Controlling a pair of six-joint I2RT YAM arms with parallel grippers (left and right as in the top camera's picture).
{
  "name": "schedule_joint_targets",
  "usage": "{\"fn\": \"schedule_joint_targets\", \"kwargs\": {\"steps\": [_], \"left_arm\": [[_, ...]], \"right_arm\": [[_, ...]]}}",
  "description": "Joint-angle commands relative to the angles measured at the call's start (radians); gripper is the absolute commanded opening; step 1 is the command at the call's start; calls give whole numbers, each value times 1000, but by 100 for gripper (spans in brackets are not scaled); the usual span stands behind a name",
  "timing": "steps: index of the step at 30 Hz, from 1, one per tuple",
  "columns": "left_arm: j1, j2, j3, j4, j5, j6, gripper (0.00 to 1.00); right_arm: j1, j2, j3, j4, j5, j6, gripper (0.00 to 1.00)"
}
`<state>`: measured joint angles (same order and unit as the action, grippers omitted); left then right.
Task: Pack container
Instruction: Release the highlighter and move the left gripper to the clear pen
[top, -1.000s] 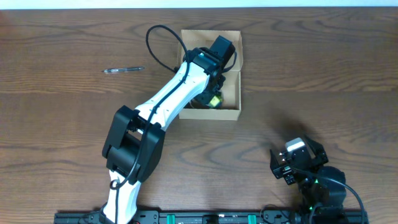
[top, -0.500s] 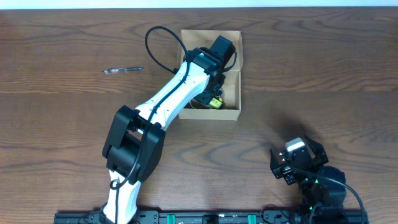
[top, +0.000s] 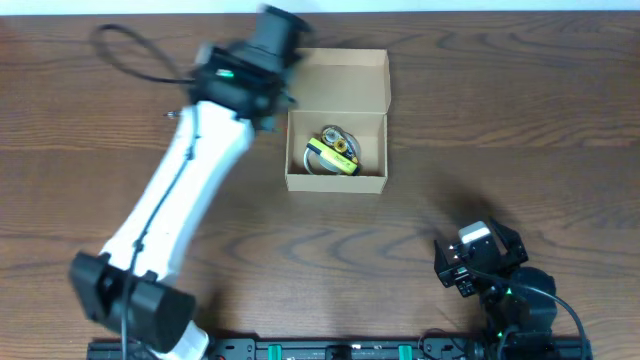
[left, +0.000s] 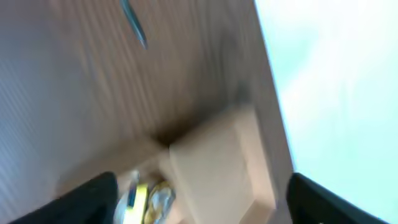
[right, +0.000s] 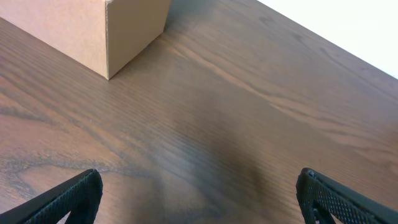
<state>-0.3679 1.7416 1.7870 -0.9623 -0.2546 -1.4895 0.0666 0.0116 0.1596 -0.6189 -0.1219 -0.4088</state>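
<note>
Blurred container (left: 217, 162), pen (left: 134, 23) beyond

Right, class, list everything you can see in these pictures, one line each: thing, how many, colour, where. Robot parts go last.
Table: one, dark brown wood, under everything.
Cardboard box: one, light tan, lid flap open, far middle of the table.
Things in the box: a yellow-and-black piece on a pale shiny ring, too small to name.
Pen: one, grey, on the table left of the box.
Arms: two; left arm white and black, reaching across the left side; right arm black, folded at the near right.
Hands: two, black; left hand open by the box's far left corner; right hand open above bare table.
</note>
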Motion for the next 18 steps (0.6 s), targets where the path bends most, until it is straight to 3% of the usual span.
{"fn": "schedule_joint_targets", "kwargs": {"steps": [1, 8, 18], "left_arm": [[110, 43, -4, -27, -53, -44, 95], [294, 181, -4, -29, 54, -142, 96], [367, 393, 9, -27, 177, -193, 97]], "right_arm": [[-7, -6, -3, -2, 2, 11, 99], [-7, -6, -3, -2, 2, 11, 99], [-7, -6, -3, -2, 2, 11, 99]]}}
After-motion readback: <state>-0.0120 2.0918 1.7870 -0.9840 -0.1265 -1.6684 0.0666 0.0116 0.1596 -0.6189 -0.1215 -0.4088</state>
